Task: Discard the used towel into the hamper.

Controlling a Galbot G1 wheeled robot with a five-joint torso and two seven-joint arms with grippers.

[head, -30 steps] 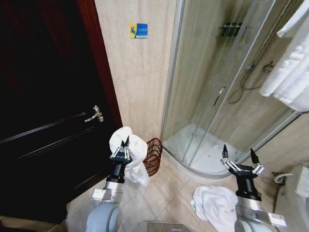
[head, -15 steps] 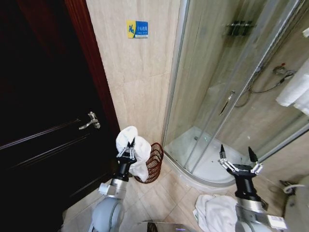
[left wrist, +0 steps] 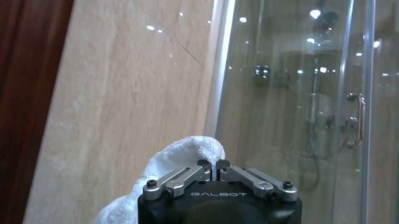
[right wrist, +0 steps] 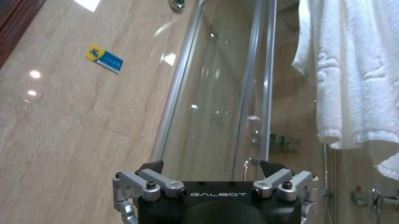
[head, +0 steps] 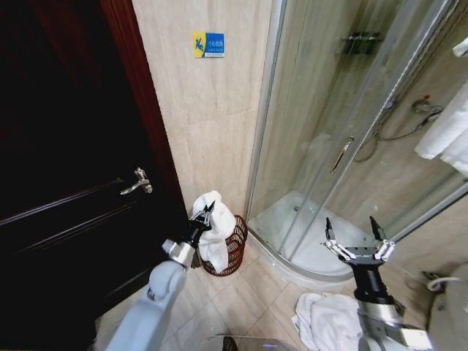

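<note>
Head view puts the left gripper (head: 207, 212) out ahead of the robot, its fingers clenched on a white towel (head: 217, 232) that bunches above them and hangs down below. The towel's lower folds hang in front of the hamper (head: 232, 254), a small reddish-brown wire basket standing on the tiled floor (head: 241, 296) in the corner, between the dark wooden door (head: 66, 183) and the glass shower enclosure (head: 344, 139). On the left wrist camera the two fingers (left wrist: 187, 175) meet tip to tip with the towel's white pile (left wrist: 181, 154) pinched between them, beige wall tile (left wrist: 131, 93) behind. The right gripper (head: 355, 235) hangs off to the right, well apart from the basket, its fingers spread wide and holding nothing. Below it a second white towel (head: 325, 322) lies crumpled on the floor by the shower tray's curved edge (head: 307, 267)
</note>
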